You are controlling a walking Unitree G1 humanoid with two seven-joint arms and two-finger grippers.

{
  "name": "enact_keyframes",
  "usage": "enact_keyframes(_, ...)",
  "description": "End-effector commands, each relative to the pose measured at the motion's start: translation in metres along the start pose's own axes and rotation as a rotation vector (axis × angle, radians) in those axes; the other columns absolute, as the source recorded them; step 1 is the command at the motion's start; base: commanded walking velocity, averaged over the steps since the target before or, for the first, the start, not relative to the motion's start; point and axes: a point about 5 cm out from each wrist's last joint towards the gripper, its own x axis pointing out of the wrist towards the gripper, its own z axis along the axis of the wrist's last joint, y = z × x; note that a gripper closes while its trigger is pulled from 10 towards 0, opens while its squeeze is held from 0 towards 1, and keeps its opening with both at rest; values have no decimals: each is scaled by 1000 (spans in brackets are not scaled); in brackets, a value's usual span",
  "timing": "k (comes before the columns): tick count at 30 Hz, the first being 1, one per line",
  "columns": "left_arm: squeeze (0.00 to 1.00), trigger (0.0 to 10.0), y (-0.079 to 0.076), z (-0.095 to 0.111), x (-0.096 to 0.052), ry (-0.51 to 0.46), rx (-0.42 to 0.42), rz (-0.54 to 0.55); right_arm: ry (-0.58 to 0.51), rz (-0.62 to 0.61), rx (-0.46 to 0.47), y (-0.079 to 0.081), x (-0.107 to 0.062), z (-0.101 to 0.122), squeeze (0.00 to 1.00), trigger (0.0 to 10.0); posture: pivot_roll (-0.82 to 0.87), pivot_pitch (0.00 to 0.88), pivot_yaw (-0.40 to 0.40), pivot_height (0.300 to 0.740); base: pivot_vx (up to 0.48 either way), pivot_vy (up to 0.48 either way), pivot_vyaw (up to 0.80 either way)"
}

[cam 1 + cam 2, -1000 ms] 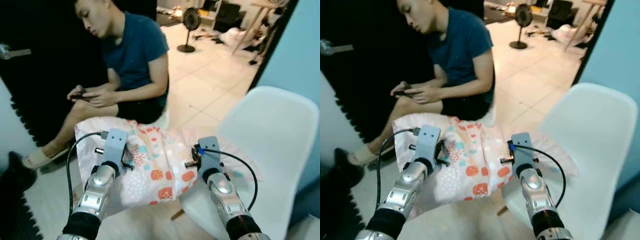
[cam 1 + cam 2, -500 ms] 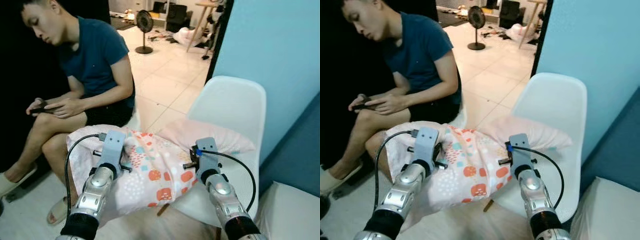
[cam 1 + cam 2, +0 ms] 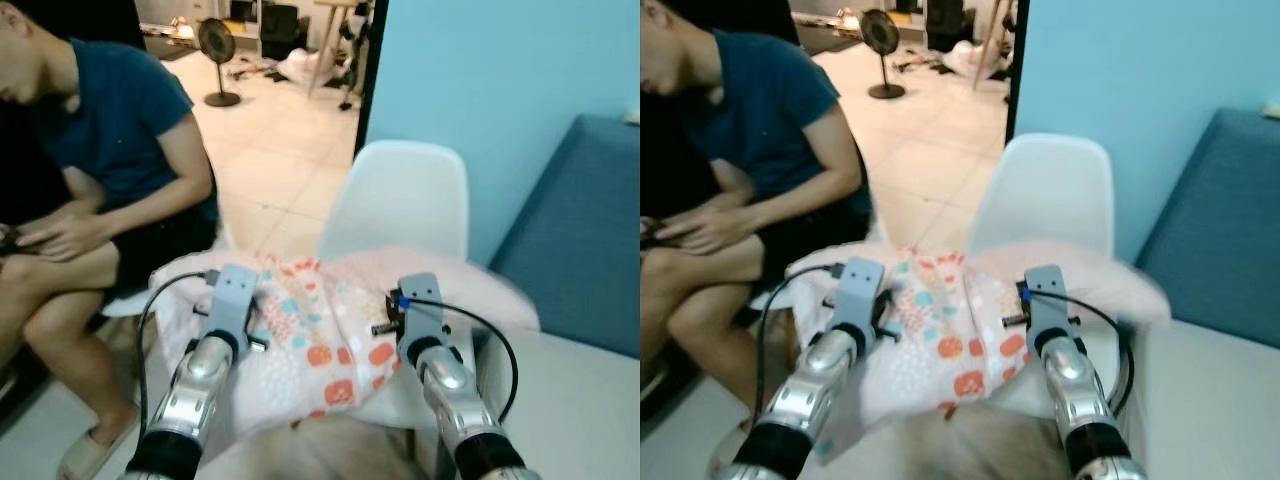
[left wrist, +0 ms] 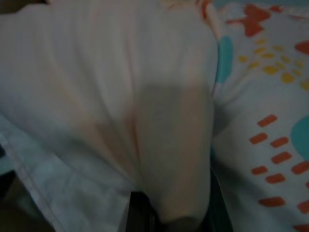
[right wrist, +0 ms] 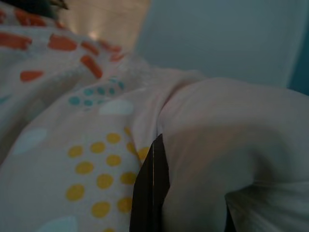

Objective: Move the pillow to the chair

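Two silver arms of rounded, polished metal segments end in black cuffs nearest the camera. Each wrist carries a flat grey-blue block with small dark screw holes. The left hand [image 3: 232,318] has a black cable looping out from its block and back along the forearm; the right hand [image 3: 412,322] has a similar black cable with a small blue connector. Short dark pegs jut sideways from both wrists.

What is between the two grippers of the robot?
The pillow, held between the left gripper and right gripper above the chair, in both eye views.
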Motion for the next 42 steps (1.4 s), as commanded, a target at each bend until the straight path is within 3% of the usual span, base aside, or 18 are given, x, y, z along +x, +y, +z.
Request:
enact_keyframes(1, 0, 10000, -7, 10, 3, -32, 4, -34, -46, 18, -7, 4, 2, 9, 0, 10000, -54, 38, -11, 740, 0, 0, -800)
enact_keyframes(4, 0, 10000, -6, 9, 4, -25, 28, -26, -43, 15, -5, 4, 1, 8, 0, 10000, -54, 40, -10, 740, 0, 0, -800)
enact_keyframes(10, 0, 10000, -6, 9, 5, -12, -18, -9, -38, 11, -4, 3, 1, 7, 0, 10000, -54, 44, -7, 740, 0, 0, -800)
enact_keyframes(22, 0, 10000, -3, 8, 4, -21, 40, -24, -45, 31, 30, 7, 2, 9, 0, 10000, -51, 49, -12, 740, 0, 0, -671)
enact_keyframes(29, 0, 10000, 0, 11, 3, -43, 23, 14, -43, 96, 8, 21, 5, 11, 0, 10000, -46, 48, -19, 740, 0, 0, 0)
enact_keyframes(42, 0, 10000, 4, 11, 1, -50, -19, 55, -35, 140, 22, 24, 4, 10, 0, 10000, -47, 48, -25, 740, 0, 0, 0)
